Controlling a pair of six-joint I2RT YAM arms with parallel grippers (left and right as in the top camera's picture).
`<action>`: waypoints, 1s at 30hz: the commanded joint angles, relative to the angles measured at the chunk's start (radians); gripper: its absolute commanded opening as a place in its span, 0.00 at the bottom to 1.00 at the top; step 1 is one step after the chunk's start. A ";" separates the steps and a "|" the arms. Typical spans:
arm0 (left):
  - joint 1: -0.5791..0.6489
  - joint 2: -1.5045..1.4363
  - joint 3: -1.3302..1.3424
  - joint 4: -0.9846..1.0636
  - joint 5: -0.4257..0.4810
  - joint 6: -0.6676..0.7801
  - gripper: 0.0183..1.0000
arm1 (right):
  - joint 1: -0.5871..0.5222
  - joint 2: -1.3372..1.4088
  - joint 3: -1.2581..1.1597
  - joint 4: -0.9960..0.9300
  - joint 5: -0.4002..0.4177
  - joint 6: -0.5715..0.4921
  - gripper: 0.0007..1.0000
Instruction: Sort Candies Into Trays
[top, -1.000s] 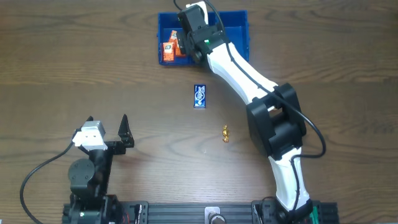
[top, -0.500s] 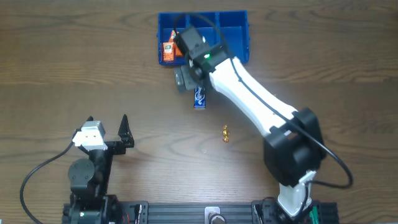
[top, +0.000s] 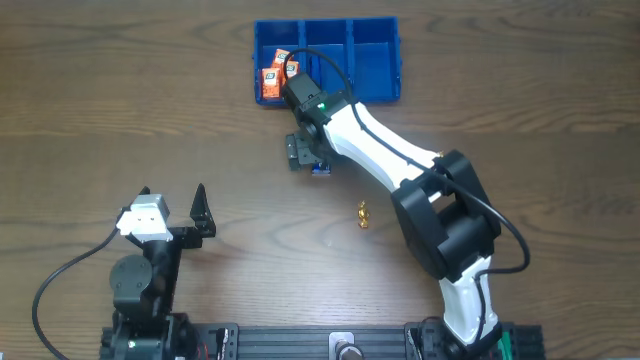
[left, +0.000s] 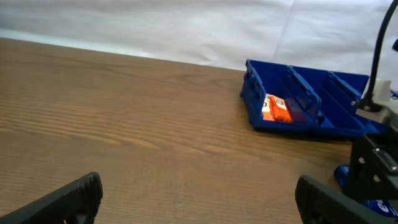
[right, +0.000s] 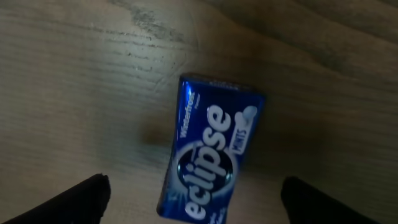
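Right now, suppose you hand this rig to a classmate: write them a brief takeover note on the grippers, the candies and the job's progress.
Left gripper: jaws open, empty, near its own base.
Right gripper: jaws open, low over the blue mint pack, which lies flat on the table between them, not gripped.
Blue tray: at the far side, with orange candies in the compartment at the top view's left end.
Gold-wrapped candy: loose on the table, nearer the arm bases than the mint pack.
Done: orange candies are in the tray.
Left: grip and tray the mint pack, then the gold-wrapped candy.

Room round mint box (right: 211, 157) (tray (top: 380, 60) beyond)
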 joint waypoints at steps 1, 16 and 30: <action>0.006 -0.005 -0.014 -0.041 0.011 -0.011 1.00 | 0.004 0.050 -0.008 0.006 0.000 0.024 0.85; 0.006 -0.005 -0.014 -0.042 0.010 -0.011 1.00 | 0.004 0.052 -0.008 0.006 0.026 0.049 0.16; 0.006 -0.005 -0.014 -0.042 0.010 -0.011 1.00 | 0.005 -0.330 0.051 0.003 0.386 0.036 0.10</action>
